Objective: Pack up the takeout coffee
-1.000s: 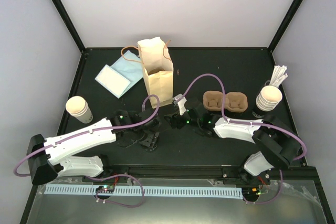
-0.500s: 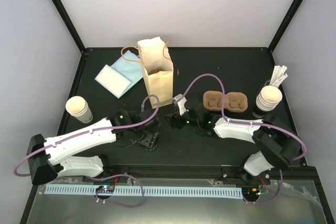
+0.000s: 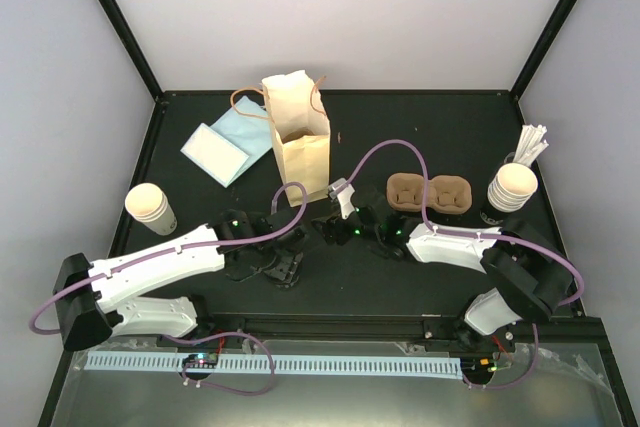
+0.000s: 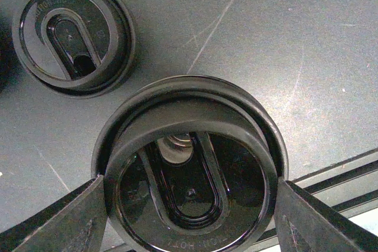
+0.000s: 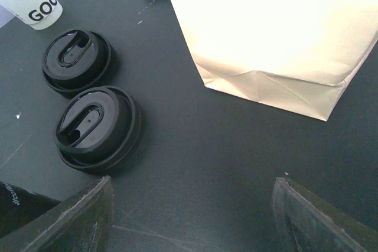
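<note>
The takeout coffee cup (image 3: 150,207) stands where it stood a second ago, at the left side of the dark table (image 3: 430,137), well apart from both grippers. It is upright, with its long axis vertical and its pale round top facing up. The right wrist view catches its lower wall with the letters GOO.

Only the left arm differs: we see the left gripper (image 3: 279,265) edged slightly to the right. From its wrist we look down on a black lid (image 4: 192,163) that fills the gap between the widely spread fingers (image 4: 59,219). Their inner edges meet the lid's outline, but we cannot tell whether they press it.

The right gripper (image 5: 192,210) is spread wide and grasps nothing, hovering over the table. A pair of lids (image 5: 97,128) lies flat to its left, and the paper bag (image 5: 271,33) stands ahead on its right.
</note>
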Motion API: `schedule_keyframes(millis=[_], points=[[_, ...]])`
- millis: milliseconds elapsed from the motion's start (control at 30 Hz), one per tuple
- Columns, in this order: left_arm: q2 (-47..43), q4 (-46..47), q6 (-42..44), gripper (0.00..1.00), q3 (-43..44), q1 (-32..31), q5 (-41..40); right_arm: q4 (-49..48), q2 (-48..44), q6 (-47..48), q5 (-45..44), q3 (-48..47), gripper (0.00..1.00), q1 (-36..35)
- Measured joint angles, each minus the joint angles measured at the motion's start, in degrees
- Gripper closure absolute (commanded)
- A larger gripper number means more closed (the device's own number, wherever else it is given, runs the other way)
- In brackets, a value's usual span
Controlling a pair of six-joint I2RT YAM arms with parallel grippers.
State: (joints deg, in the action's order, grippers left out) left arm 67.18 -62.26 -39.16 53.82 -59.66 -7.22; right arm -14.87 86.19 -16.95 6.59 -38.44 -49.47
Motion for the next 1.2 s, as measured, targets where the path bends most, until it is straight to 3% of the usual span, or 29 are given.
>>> schedule_keyframes(millis=[1200], points=[[-0.07,1.90,0.15,0.28,-1.60,0.00,1.16,0.33,0.92,0.15,2.58,-0.76,0.24,0.00]])
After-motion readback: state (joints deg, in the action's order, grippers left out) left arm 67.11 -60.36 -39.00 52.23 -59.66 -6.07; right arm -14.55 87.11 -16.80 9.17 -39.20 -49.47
